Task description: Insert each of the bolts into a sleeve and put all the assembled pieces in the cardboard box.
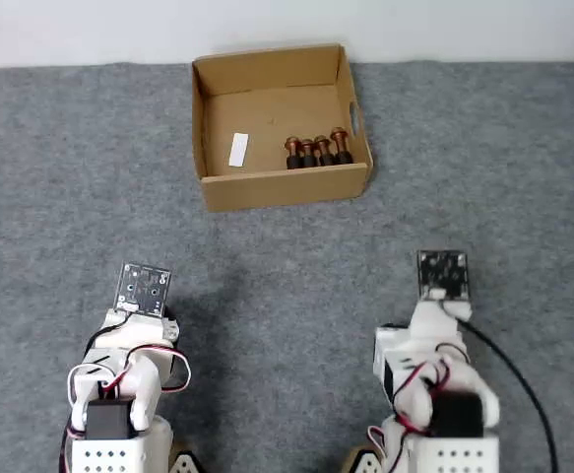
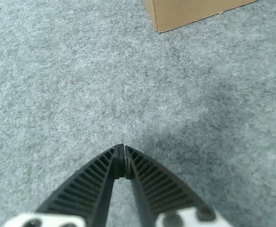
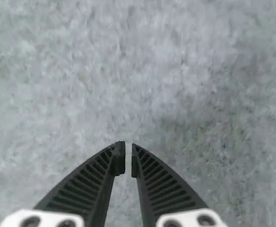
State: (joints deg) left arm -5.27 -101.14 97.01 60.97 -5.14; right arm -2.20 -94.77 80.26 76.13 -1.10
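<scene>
Four assembled pieces (image 1: pixel 317 151) partly behind cardboard box (image 1: pixel 282 187) wall; left and right jaws closed.

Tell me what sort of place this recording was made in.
Most likely a tabletop robot workbench in a lab or workshop: a grey felt-like mat serves as the work surface, the left arm and right arm sit side by side, and a cardboard box holding assembled pieces stands before a plain white wall.

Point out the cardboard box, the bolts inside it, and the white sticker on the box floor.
cardboard box (image 1: pixel 285 187), high view, on its near outer wall.
bolts (image 1: pixel 323 150), high view, on one bolt in the middle of the row.
white sticker (image 1: pixel 238 149), high view, on its centre.
</scene>
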